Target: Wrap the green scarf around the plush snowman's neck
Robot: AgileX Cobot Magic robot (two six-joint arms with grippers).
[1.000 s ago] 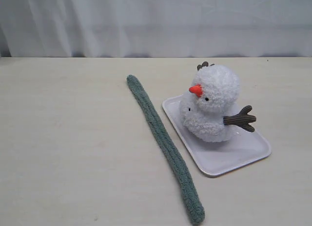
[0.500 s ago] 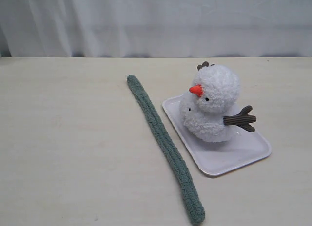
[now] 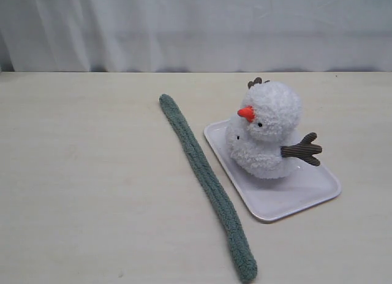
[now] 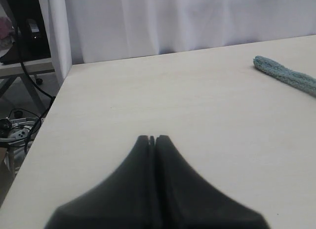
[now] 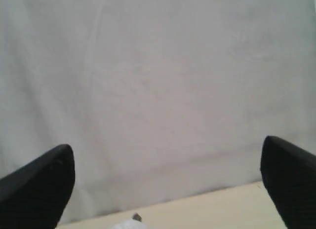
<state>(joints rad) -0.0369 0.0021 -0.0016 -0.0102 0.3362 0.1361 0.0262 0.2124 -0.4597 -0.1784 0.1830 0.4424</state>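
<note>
Lead: Locate the green scarf (image 3: 205,177). It lies flat on the table (image 3: 79,174), running diagonally from far left to near centre. It is just beside the tray (image 3: 309,195) but not on it. The plush snowman (image 3: 266,134) sits upright on that tray, right of the scarf. Its neck (image 3: 258,141) is bare.

Checker: Confirm your jaws. The left gripper (image 4: 152,139) has its fingers pressed together and holds nothing. The right gripper (image 5: 166,147) stands wide apart, also empty. Neither appears in the exterior view.

Lead: Expect the scarf to be light, soft and limp, so it will likely sag and trail behind the grip. Its fuzzy pile should hold well between the pads. Pinch across the width close to one rounded end. One such end shows in the left wrist view.

Checker: The snowman is probably light too. It may tip if you drag the scarf against it.

Lead: Note clearances. Bare table shows left of the scarf. The tray rim lies between scarf and snowman, so lift over it. The curtain (image 3: 196,27) bounds the far side. The near table edge is not shown.
</note>
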